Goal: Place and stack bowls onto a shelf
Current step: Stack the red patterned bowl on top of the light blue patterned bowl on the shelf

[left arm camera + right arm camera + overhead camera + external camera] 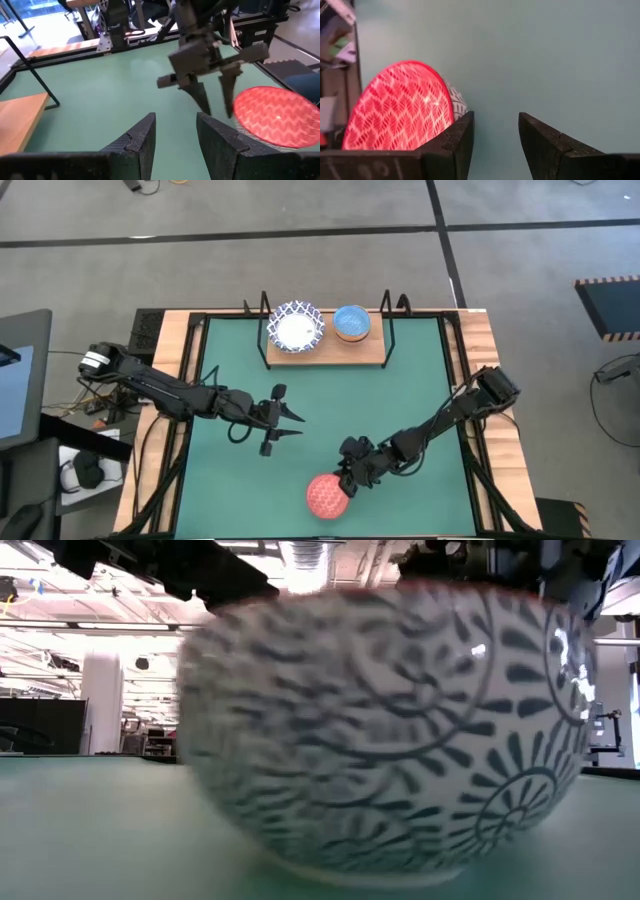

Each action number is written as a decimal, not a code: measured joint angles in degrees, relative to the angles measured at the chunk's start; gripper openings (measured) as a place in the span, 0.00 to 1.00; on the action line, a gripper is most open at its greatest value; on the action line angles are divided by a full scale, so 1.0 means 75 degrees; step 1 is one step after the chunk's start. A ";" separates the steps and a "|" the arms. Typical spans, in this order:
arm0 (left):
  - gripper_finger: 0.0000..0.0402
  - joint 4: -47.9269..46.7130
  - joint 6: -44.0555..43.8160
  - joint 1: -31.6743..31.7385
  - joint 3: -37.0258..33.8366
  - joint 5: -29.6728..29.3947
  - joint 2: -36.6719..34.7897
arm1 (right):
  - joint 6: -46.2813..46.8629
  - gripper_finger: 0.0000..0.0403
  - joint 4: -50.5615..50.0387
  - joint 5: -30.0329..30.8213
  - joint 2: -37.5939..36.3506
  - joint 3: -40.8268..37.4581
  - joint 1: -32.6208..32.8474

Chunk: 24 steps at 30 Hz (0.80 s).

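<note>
Red bowl sat at worktop's near edge, just beside right gripper, jaws released, empty; left gripper, also released, farther off. Shelf opposite.

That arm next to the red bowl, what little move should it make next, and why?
Probably a small shift sideways and down, so the right end effector straddles the rim of the red bowl. Its fingers are open, beside the bowl and holding nothing. The shelf has bare board left, and the left end effector waits at mid-table.
</note>
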 joint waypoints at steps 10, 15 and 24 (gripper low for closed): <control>0.32 -0.0304 -0.0825 -0.0075 -0.0003 0.0119 0.0272 | 0.0148 0.43 0.0638 -0.0396 0.0614 0.0034 0.0099; 0.32 -0.0205 -0.0937 -0.0289 -0.0001 0.0287 0.0455 | -0.0007 0.43 0.0953 -0.0243 0.1016 0.0039 0.0281; 0.32 0.0005 -0.0812 -0.0432 0.0003 0.0169 0.1021 | 0.0272 0.37 -0.0441 0.0169 0.0128 -0.0024 0.0200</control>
